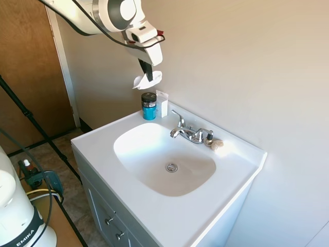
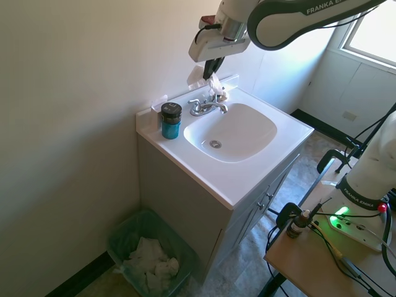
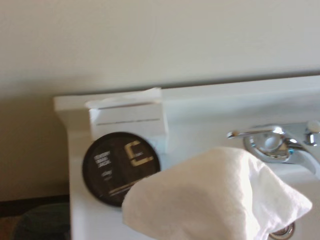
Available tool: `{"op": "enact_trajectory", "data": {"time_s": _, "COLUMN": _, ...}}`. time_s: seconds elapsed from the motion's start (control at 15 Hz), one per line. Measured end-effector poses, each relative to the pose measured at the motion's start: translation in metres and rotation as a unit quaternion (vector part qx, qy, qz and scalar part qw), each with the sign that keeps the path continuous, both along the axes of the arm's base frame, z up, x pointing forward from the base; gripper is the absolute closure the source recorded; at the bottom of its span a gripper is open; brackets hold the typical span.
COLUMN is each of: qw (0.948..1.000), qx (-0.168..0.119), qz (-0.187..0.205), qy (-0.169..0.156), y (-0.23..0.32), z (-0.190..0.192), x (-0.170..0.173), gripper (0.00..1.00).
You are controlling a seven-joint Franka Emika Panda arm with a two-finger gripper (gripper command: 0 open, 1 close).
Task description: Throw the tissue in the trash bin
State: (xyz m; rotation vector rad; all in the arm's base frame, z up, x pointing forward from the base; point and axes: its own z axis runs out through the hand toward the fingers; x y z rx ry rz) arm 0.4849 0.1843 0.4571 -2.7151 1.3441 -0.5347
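Aloft above the back corner of a white bathroom vanity (image 1: pixel 154 216), my gripper (image 1: pixel 148 77) is pinched closed on the tissue (image 1: pixel 147 80), which hangs crumpled from my fingertips (image 1: pixel 149 72) well clear of the countertop. Below me and a little to the side stands a blue jar with a black lid (image 1: pixel 149 106), with a small white card (image 1: pixel 162 103) just beside it against the wall; the chrome faucet (image 1: pixel 189 133) sits off to one side, a small beige lump (image 1: pixel 217 144) beyond it. In the wrist view the tissue (image 3: pixel 215 195) fills the foreground, the jar's black lid (image 3: pixel 120 167) close beside it.

What matters for the throw: the trash bin (image 2: pixel 150 257) lies far below me on the floor, past the jar-side end of the vanity and close to the wall, already holding crumpled white paper. As I judge it, I must carry the tissue sideways beyond the counter's edge, away from the faucet, before lowering or letting go.
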Motion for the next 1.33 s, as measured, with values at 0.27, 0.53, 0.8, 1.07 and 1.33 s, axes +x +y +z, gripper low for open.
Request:
{"op": "enact_trajectory", "data": {"time_s": 0.27, "qw": 0.9987, "qx": -0.042, "qz": 0.025, "qy": 0.012, "y": 0.074, "z": -0.029, "x": -0.003, "gripper": 1.00}}
{"op": "enact_trajectory", "data": {"time_s": 0.53, "qw": 0.9958, "qx": -0.069, "qz": 0.050, "qy": 0.033, "y": 0.137, "z": -0.061, "x": -0.001, "gripper": 1.00}}
{"op": "enact_trajectory", "data": {"time_s": 0.8, "qw": 0.9924, "qx": -0.082, "qz": 0.074, "qy": 0.055, "y": 0.185, "z": -0.081, "x": -0.006, "gripper": 1.00}}
{"op": "enact_trajectory", "data": {"time_s": 1.07, "qw": 0.9898, "qx": -0.084, "qz": 0.081, "qy": 0.083, "y": 0.206, "z": -0.112, "x": -0.003, "gripper": 1.00}}
{"op": "enact_trajectory", "data": {"time_s": 1.33, "qw": 0.9882, "qx": -0.086, "qz": 0.084, "qy": 0.096, "y": 0.218, "z": -0.129, "x": -0.003, "gripper": 0.00}}
